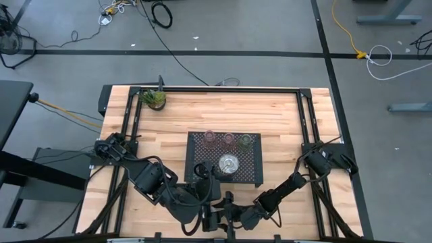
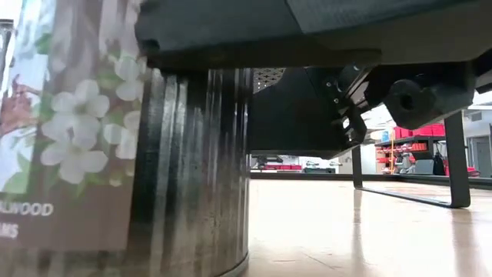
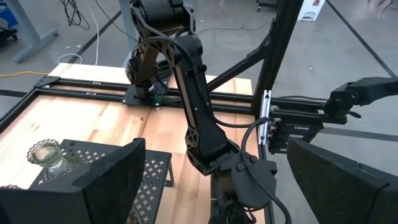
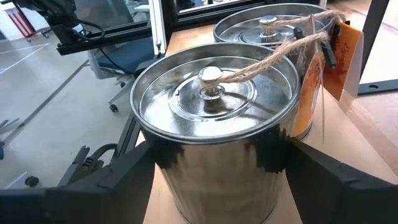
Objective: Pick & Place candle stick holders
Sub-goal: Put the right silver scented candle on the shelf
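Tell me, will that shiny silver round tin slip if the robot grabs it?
Probably slippery: the shiny silver round tin has smooth, mirror-like walls. Likely stiff, being metal. Its lid might lift if the twine gets tugged.

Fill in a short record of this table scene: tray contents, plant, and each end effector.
tray: black perforated tray, mid-table
back row on tray: two pink holders, one green holder
front of tray: clear glass holder
plant: potted plant, far left corner
left end effector: open, empty, near the tray
right end effector: at a lidded metal tin; second tin beyond it
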